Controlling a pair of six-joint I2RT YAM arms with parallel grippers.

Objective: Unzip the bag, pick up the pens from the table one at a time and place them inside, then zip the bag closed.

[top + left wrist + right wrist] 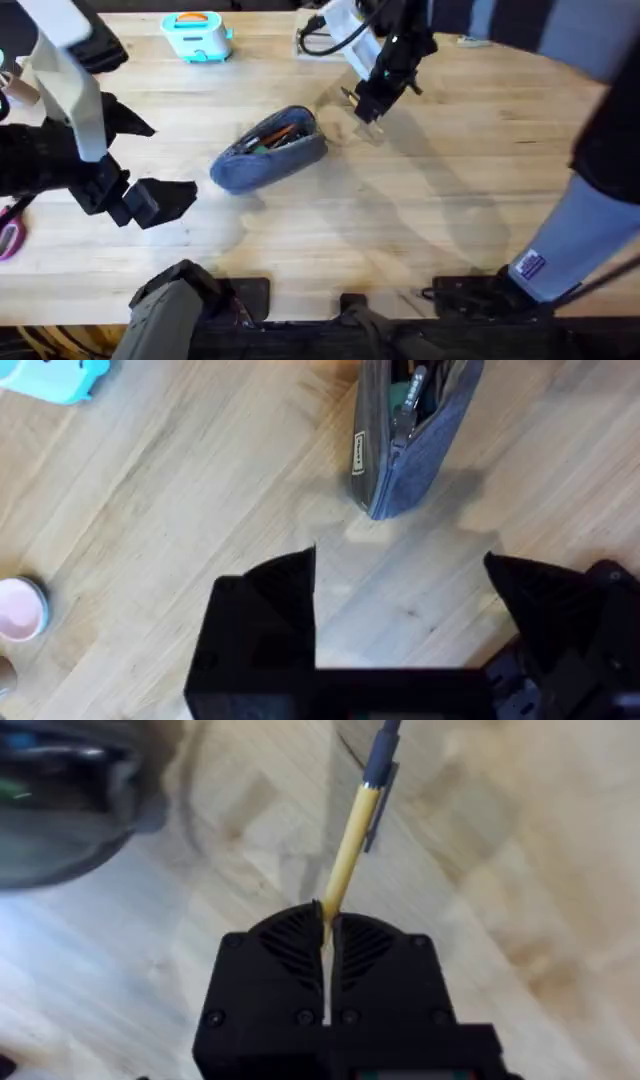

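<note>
Overhead, the blue-grey pencil pouch (268, 150) lies on the wooden table (420, 220) a little left of centre, its zipper already drawn back and the mouth gaping; orange and dark pens (278, 135) show inside it, so the unzipping is done and at least some pens are already stowed. The right end effector (368, 108) hangs just beyond the pouch's far right end, apart from it; in the right wrist view its fingers (300, 935) are pressed together on a yellow pen with a dark blue cap (352, 830), which sticks out ahead of them over the table. I judge this pen to be on its way to the pouch; it is not yet inside. The left end effector (150, 200) waits near the pouch's left end, jaws spread wide and holding nothing; the left wrist view shows the pouch's end just ahead of it, open, with pens within. No other loose pens are visible on the table; what remains appears to be dropping this pen in and zipping the pouch closed.
</note>
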